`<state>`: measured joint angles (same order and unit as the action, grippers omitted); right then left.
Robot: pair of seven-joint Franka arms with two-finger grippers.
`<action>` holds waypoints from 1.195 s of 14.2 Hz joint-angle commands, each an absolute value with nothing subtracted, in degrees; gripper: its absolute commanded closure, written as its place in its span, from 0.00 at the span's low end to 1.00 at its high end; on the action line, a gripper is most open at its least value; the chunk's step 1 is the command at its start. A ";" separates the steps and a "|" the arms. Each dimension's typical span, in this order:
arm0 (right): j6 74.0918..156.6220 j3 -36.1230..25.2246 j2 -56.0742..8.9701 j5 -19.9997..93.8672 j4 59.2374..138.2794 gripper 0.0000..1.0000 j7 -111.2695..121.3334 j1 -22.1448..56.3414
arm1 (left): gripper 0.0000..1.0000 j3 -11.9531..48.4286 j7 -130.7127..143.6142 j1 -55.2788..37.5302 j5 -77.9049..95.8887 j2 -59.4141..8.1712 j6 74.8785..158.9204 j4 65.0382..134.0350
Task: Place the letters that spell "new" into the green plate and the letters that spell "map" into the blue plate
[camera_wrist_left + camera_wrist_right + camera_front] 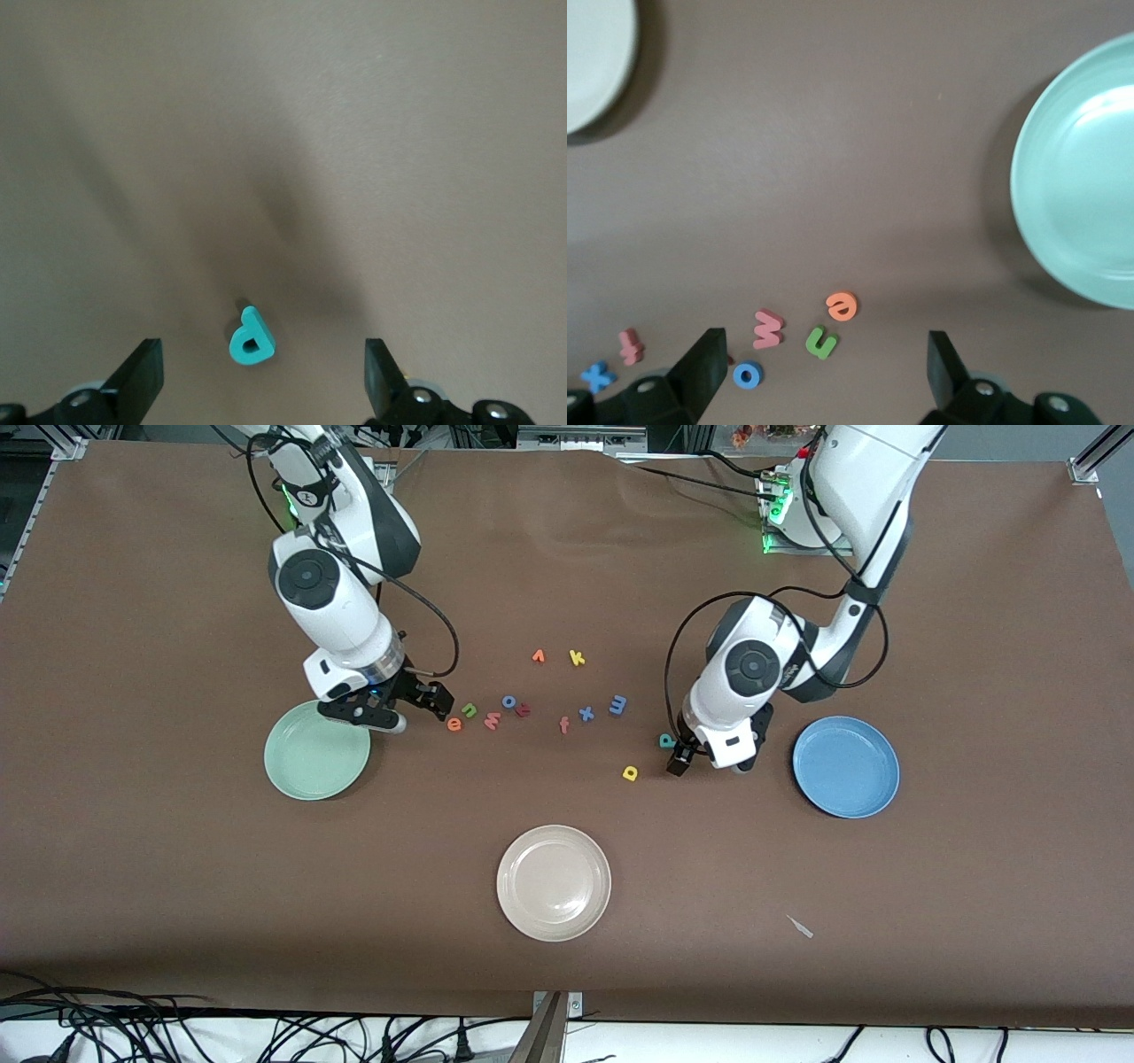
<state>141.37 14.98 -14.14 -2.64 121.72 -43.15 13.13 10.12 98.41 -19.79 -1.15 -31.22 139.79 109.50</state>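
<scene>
Foam letters (489,720); perhaps "e n w".

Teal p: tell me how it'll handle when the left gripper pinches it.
The teal p looks like thin foam lying flat, so probably very light and slightly squashy. Being small and low between the open left gripper, it may skid or tilt rather than roll.

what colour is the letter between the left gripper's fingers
Teal: the p lies on the table under the open left gripper, clearest in the left wrist view.
</scene>
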 commanded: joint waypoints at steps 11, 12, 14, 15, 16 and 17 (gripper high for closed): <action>151.52 14.94 -26.27 -21.62 121.20 0.00 -65.74 16.79 | 0.14 9.93 114.34 -21.80 -5.10 -37.09 142.03 108.02; 152.22 14.94 -26.63 -21.62 121.20 0.00 -66.00 16.87 | 0.16 9.93 114.95 -21.88 -5.10 -37.09 142.03 108.02; 154.06 14.85 -28.03 -21.62 121.20 0.00 -66.09 16.88 | 0.22 10.02 116.10 -21.88 -5.10 -37.09 141.94 108.02; 154.94 14.77 -28.65 -21.71 121.46 0.00 -66.09 16.88 | 0.29 10.02 116.28 -21.88 -5.10 -37.09 141.94 108.02; 155.47 14.77 -29.09 -21.71 121.55 0.00 -66.09 16.96 | 0.41 10.02 116.98 -21.97 -5.10 -37.09 141.94 108.10; 155.57 14.68 -29.53 -21.80 121.55 0.00 -66.09 16.96 | 0.52 10.02 117.85 -21.97 -5.18 -37.09 141.94 108.11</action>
